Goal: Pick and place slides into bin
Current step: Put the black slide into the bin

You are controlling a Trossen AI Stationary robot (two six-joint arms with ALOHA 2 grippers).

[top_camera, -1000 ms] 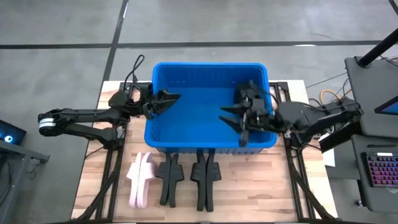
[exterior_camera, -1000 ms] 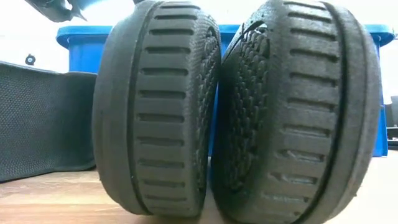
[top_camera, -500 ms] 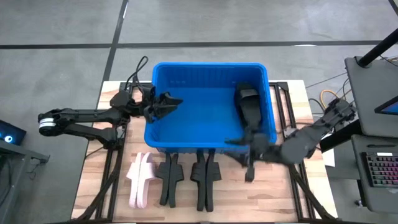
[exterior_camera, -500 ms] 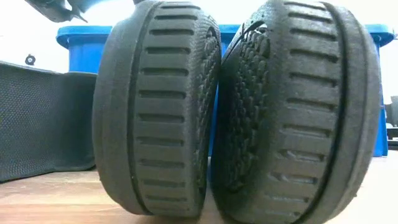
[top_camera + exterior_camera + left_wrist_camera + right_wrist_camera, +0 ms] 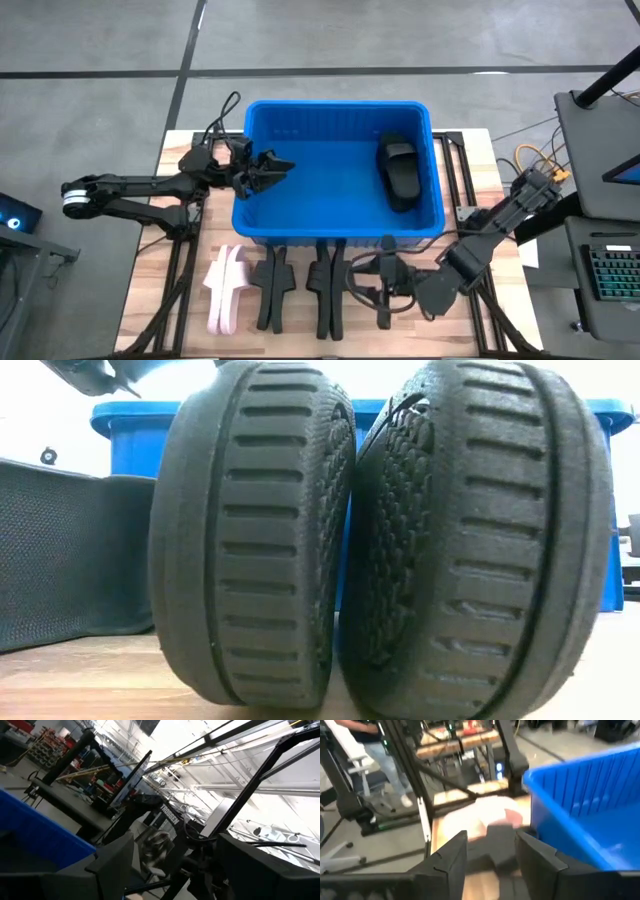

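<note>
The blue bin (image 5: 338, 112) stands at the table's middle. One black slide (image 5: 400, 170) lies inside it by the right wall. On the wood before the bin's near wall, a pale pink pair (image 5: 225, 290) and two black pairs (image 5: 271, 290) (image 5: 331, 290) stand on their side edges, sole against sole (image 5: 250, 540). My right gripper (image 5: 368, 290) hangs open just right of the black pairs, pointing at them, with a black slide (image 5: 501, 845) and a pink one (image 5: 485, 817) ahead of its fingers. My left gripper (image 5: 272, 165) waits open over the bin's left wall.
Black frame rails (image 5: 182, 280) run along the table's left and right sides. A desk with a keyboard (image 5: 612, 272) stands off the right edge. Bare wood (image 5: 440, 330) lies at the near right corner. A person (image 5: 375, 755) stands in the room beyond the table.
My right gripper has left the bin's inside, crossed over its near wall and come down toward the table's near edge, swinging round to point at the black slides there. The black slide in the bin has stayed lying by the right wall.
</note>
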